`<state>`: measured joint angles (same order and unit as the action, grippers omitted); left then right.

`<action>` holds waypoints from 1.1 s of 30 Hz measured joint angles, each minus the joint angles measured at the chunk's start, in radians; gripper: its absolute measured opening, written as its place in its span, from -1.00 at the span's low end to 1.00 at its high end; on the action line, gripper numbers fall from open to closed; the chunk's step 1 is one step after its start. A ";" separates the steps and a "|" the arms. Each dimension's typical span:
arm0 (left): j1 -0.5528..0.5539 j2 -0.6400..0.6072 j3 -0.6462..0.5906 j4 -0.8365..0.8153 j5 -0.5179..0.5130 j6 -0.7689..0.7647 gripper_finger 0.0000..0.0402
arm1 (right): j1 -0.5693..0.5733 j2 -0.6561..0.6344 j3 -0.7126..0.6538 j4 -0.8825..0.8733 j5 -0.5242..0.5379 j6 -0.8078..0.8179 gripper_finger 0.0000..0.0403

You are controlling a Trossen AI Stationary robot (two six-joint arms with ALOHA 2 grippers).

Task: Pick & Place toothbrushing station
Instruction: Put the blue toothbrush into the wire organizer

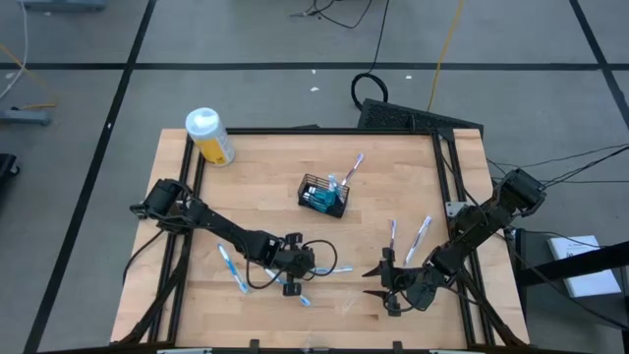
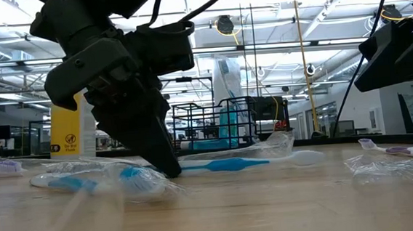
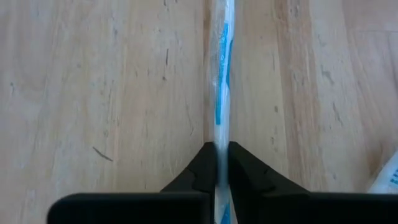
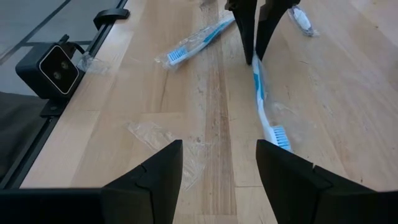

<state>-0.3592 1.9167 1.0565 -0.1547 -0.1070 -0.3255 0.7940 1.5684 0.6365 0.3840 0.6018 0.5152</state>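
The black wire basket [image 1: 322,195] stands mid-table with teal tubes and one toothbrush [image 1: 352,167] leaning out over its rim. Near the front, a wrapped white-and-blue toothbrush [image 4: 261,93] lies flat on the wood, and my left gripper [image 3: 222,152] is shut on it. My right gripper [image 4: 221,168] hovers open just right of it, holding nothing. Two more toothbrushes [image 1: 408,236] lie flat at the right. Another toothbrush [image 1: 234,270] lies at the left. My left gripper pinches the wrapped toothbrush's handle [image 3: 222,138] between its two fingertips, away from the bristle head [image 4: 280,134]. The fingers [image 2: 167,162] slant down from the table's left, and the brush runs on ahead of them. The brush lies flat on the table.
A yellow bottle with a white cap [image 1: 209,136] stands at the far left corner. Loose clear wrapping [image 4: 161,134] lies near the front edge, with more wrapping [image 2: 385,167] at the right. The low camera's block [image 4: 56,68] sits at the table's front rail.
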 joint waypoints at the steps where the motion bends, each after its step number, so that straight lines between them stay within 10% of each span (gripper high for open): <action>1: 0.000 0.000 0.000 0.000 -0.001 0.000 -0.87 | 0.000 0.000 0.000 0.000 0.000 0.000 -0.04; 20: -0.023 0.004 -0.011 0.183 -0.158 0.079 -0.91 | 0.001 0.000 0.000 0.000 0.000 0.001 -0.04; 33: -0.036 -0.016 -0.300 0.864 -0.262 0.052 -0.91 | 0.069 0.000 0.000 0.002 0.191 -0.034 -0.04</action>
<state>-0.3956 1.9007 0.7569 0.7095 -0.3689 -0.2734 0.8631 1.5684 0.6361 0.3862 0.7930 0.4809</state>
